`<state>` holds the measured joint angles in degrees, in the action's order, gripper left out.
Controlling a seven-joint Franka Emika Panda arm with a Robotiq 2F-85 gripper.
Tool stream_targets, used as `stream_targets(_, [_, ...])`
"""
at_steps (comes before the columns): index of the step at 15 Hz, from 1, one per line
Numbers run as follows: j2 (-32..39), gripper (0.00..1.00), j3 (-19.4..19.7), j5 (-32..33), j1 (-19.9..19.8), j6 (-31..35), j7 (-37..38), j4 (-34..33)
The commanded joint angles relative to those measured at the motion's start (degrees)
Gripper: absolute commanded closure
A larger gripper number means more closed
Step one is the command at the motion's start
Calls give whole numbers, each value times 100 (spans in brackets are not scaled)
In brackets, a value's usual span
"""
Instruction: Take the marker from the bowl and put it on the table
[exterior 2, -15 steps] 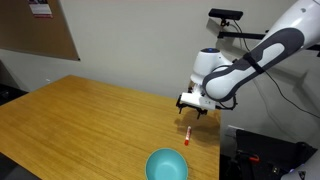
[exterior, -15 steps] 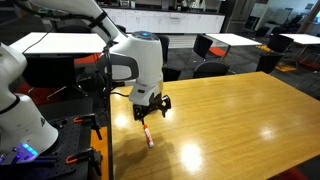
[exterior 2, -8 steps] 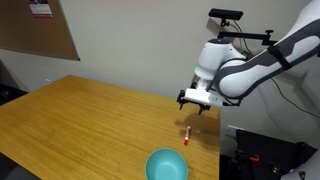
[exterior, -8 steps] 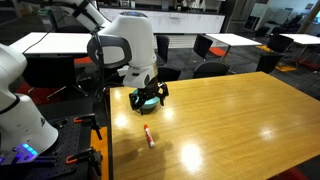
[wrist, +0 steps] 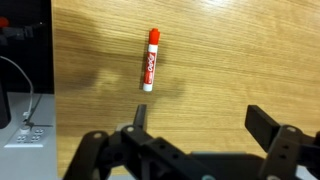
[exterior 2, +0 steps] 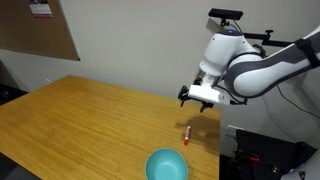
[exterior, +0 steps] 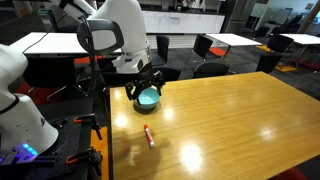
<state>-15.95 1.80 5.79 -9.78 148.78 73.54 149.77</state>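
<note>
The red marker [exterior: 148, 134] lies flat on the yellow wooden table [exterior: 230, 110] near its edge. It also shows in an exterior view [exterior 2: 186, 134] and in the wrist view [wrist: 150, 59]. The teal bowl [exterior 2: 167, 165] stands on the table [exterior 2: 90, 120] apart from the marker; in an exterior view it sits [exterior: 148, 98] partly behind the fingers. My gripper [exterior: 147, 84] [exterior 2: 198, 98] hangs open and empty above the table, well above the marker. In the wrist view the open fingers [wrist: 200, 125] frame bare wood [wrist: 230, 50].
White-topped tables [exterior: 50, 42] and dark chairs [exterior: 210, 47] stand behind the yellow table. The white base of my arm is at the side. A cork board [exterior 2: 40, 28] hangs on the wall. A cable and grey box [wrist: 25, 130] lie past the table edge.
My gripper has risen and drawn back from the marker, staying open. The marker has stayed lying on the table. The bowl now shows behind the fingers.
</note>
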Motion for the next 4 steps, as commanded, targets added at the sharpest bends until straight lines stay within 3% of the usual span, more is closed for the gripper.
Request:
stream_targets(1, [-45,0,-104,-46,-96,-13,-44,14])
stream_targets(4, [-87,0,-122,-42,-119,-13,-44,49])
